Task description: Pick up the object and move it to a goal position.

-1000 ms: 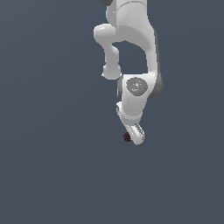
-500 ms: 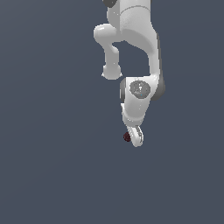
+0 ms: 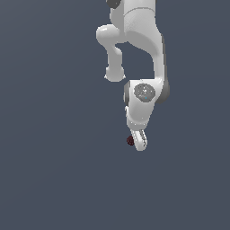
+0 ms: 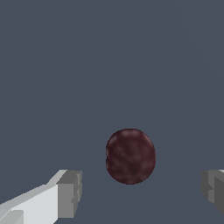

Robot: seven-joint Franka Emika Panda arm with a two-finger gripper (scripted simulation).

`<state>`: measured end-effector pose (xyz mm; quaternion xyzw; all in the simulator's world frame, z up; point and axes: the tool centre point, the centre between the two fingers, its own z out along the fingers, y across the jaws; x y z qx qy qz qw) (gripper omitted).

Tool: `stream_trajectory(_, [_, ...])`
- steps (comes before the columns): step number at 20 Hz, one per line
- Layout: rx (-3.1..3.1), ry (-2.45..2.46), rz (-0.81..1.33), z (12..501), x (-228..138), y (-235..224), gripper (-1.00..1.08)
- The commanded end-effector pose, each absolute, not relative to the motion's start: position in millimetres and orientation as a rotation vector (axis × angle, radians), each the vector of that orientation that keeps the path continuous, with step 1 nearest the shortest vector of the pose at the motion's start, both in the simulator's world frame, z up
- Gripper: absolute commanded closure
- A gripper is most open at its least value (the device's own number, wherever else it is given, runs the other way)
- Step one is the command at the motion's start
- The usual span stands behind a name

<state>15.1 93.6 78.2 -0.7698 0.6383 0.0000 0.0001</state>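
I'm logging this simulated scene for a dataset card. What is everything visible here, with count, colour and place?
ball: one, dark maroon-red with a mottled surface; in the wrist view it lies beyond the two fingertips with a gap on each side; in the exterior view it shows at the gripper's tip, toward the exterior view's left.
ground: one plain slate-grey surface filling the background of both views.
arm: one, white with grey joint caps, reaching down from the top of the exterior view.
gripper: one, white body with grey fingertips, jaws open and above the ball without touching it.
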Motion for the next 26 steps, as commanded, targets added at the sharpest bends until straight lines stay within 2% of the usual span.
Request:
stream_trajectory(1, [-2.418,2.005,0.0,75,15,94,-0.92])
stream_trajectory(10, [-2.414,2.011,0.0,35,14,93,-0.92])
stream_trajectory(15, [-2.414,2.011,0.0,28,15,94,-0.92])
stream_trajectory(16, [-2.414,2.011,0.0,28,15,94,1.08])
stream_trajectory(26, [-2.413,2.011,0.0,29,15,94,1.08])
